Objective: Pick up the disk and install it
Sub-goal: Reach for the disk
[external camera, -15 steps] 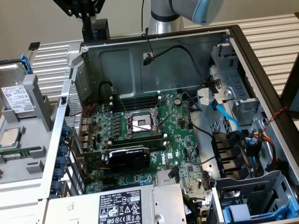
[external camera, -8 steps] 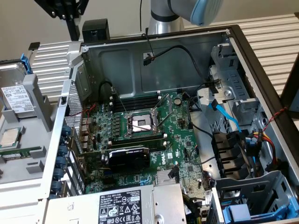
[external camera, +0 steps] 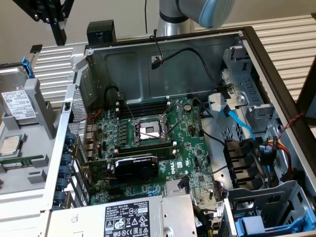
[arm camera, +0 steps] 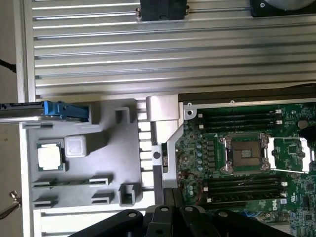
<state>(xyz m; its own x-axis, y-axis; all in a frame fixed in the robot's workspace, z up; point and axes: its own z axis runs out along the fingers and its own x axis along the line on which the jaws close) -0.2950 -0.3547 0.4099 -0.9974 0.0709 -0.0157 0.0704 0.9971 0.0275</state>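
The disk (external camera: pixel 17 101), silver with a white barcode label and a blue carrier frame (external camera: pixel 27 66), leans in the grey fixture tray (external camera: pixel 37 163) at the exterior view's left, outside the computer case. In the wrist view I see the disk edge-on (arm camera: pixel 19 112), with its blue carrier (arm camera: pixel 61 109) at the tray's corner. My black gripper (external camera: pixel 58 37) hangs high above the tray, shut and holding nothing, well apart from the disk. In the wrist view the gripper (arm camera: pixel 170 202) is over the tray's edge beside the case.
A small square CPU chip (arm camera: pixel 51 157) lies in the tray. The open case holds the motherboard (external camera: pixel 148 131), a grey power supply (external camera: pixel 128 219), loose cables (external camera: pixel 237 118) and a drive bay with blue parts (external camera: pixel 256 224) at the exterior view's right. Ribbed aluminium table (arm camera: pixel 148 54) surrounds them.
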